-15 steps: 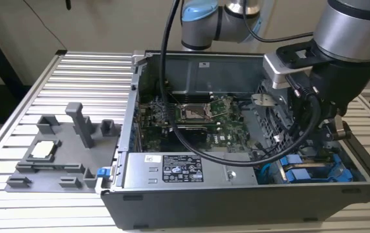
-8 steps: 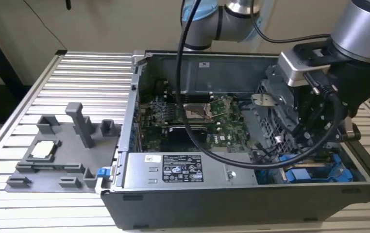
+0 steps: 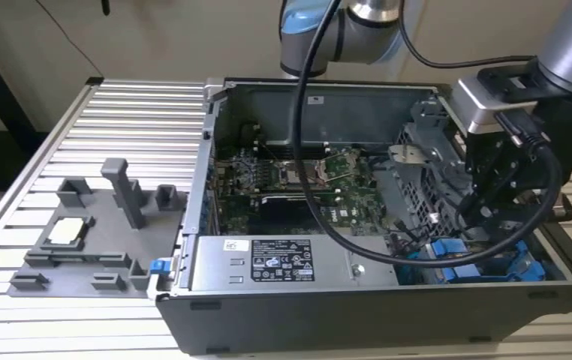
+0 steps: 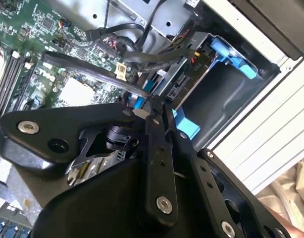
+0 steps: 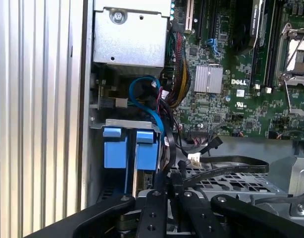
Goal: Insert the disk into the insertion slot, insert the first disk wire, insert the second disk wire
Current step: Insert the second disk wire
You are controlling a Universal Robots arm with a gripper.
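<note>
Pincer (image 4: 154, 111): narrowed on a black wire (image 4: 142, 58), low at the insertion slot (image 4: 226, 94), computer case (image 3: 366, 315) corner, evidently to seat its connector.

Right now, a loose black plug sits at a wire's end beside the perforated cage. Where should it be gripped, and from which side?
Probably the black plug itself, across its long flat sides, not its thin wire, which would bend. Come from the case's open side: the perforated cage and the motherboard seem to crowd the other approaches.
</note>
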